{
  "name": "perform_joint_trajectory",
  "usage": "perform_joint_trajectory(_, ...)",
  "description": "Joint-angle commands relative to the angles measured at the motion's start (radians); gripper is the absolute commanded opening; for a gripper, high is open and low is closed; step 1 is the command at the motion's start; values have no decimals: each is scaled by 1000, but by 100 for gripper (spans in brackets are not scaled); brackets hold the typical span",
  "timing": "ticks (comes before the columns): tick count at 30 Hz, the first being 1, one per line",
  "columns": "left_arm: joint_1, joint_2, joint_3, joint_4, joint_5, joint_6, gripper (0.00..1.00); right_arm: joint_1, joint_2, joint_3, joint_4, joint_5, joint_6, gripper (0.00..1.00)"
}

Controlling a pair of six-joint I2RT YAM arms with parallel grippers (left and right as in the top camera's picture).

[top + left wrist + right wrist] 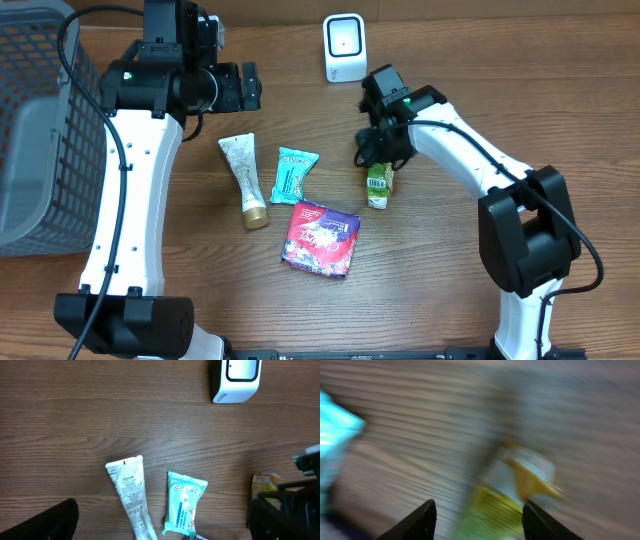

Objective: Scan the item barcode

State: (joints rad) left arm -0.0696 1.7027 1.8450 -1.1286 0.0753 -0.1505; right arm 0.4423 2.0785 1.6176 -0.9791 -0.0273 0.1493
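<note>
Right gripper (373,152) over the carton (379,186), jaws apart; left gripper (252,86) wide open and empty.
Carton (small, green-yellow) lies on the counter (450,290) right of centre, well below the white scanner (344,47) at the far edge. Right wrist view is motion-blurred: both fingers (425,520) spread, carton showing between them, can't tell if either touches it. Left gripper hangs high at the back left, near the grey basket (40,120). Also on the counter: white tube (245,180), teal packet (293,173) just beside it, purple packet (321,237) nearer the front.
</note>
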Motion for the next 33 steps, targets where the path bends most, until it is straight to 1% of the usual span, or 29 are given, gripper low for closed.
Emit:
perform_joint_trajectory(1,10,6,3,3,11,20,100,-47,-14,7,-65,196,103,56)
perform_joint_trajectory(4,10,6,3,3,11,20,100,-77,-19,7,-138,236,164,56)
perform_joint_trajectory(8,10,6,3,3,11,20,100,-127,-37,22,-245,227,223,56)
perform_joint_trajectory(12,10,6,3,3,11,20,100,-164,-61,80,-362,117,218,57)
perform_joint_trajectory(16,10,6,3,3,11,20,100,-180,-82,119,-448,-23,191,61)
perform_joint_trajectory(18,10,6,3,3,11,20,100,-177,-86,116,-471,-161,157,62)
perform_joint_trajectory(19,10,6,3,3,11,20,100,-169,-86,106,-468,-187,158,62)
perform_joint_trajectory(22,10,6,3,3,11,20,100,-135,-86,75,-438,-199,208,62)
perform_joint_trajectory(25,10,6,3,3,11,20,100,-84,-86,42,-369,-222,255,62)
perform_joint_trajectory(28,10,6,3,3,11,20,100,-26,-86,22,-330,-156,327,62)
perform_joint_trajectory(31,10,6,3,3,11,20,100,23,-84,19,-333,14,469,62)
perform_joint_trajectory(33,10,6,3,3,11,20,100,47,-81,19,-331,135,566,66)
